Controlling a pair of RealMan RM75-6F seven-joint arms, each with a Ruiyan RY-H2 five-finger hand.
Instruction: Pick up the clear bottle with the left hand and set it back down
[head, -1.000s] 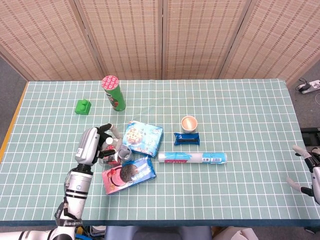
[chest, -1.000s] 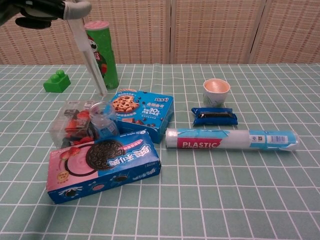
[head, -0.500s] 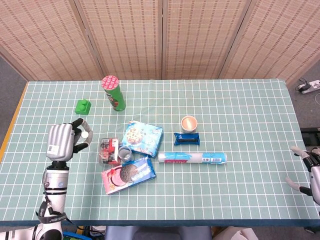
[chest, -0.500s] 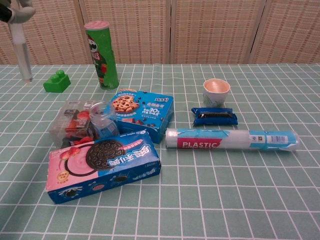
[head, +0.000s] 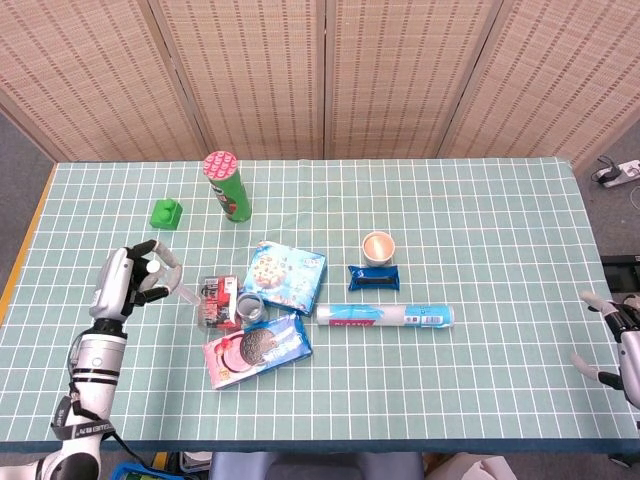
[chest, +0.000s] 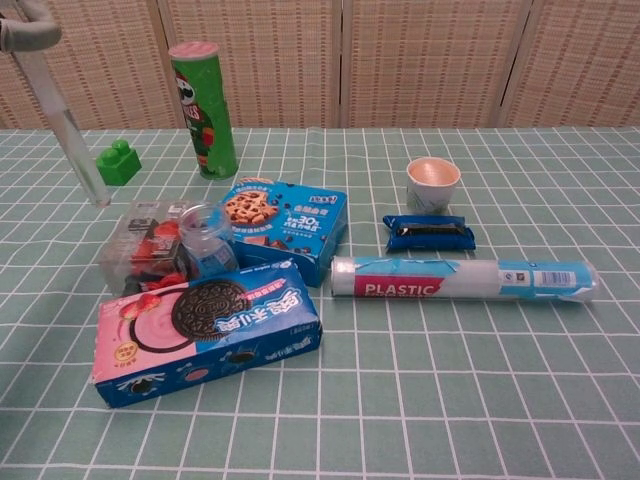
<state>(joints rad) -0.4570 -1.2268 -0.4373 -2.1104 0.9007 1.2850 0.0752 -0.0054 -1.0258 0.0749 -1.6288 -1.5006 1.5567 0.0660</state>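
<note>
The clear bottle (head: 178, 291) is a slim see-through tube with a pale cap. My left hand (head: 130, 282) grips it near the cap, over the table's left side. In the chest view the clear bottle (chest: 70, 130) hangs tilted in the air, cap at the top left corner, lower end above the cloth left of the snack tray (chest: 145, 245). The hand itself is cut off there. My right hand (head: 622, 345) shows at the right edge, beyond the table, fingers apart and holding nothing.
A green chip can (head: 228, 185) and a green block (head: 166, 213) stand behind the hand. To its right lie the snack tray (head: 215, 292), a small jar (head: 249, 306), a cookie box (head: 287, 275) and an Oreo box (head: 258, 348). Further right are a cup (head: 378, 246), a blue packet (head: 373, 278) and a plastic-wrap roll (head: 386, 316).
My left hand carried the clear bottle leftwards, away from above the snack tray and jar. In the last half second it settled slightly lower with the bottle more tilted. The right hand barely moved.
</note>
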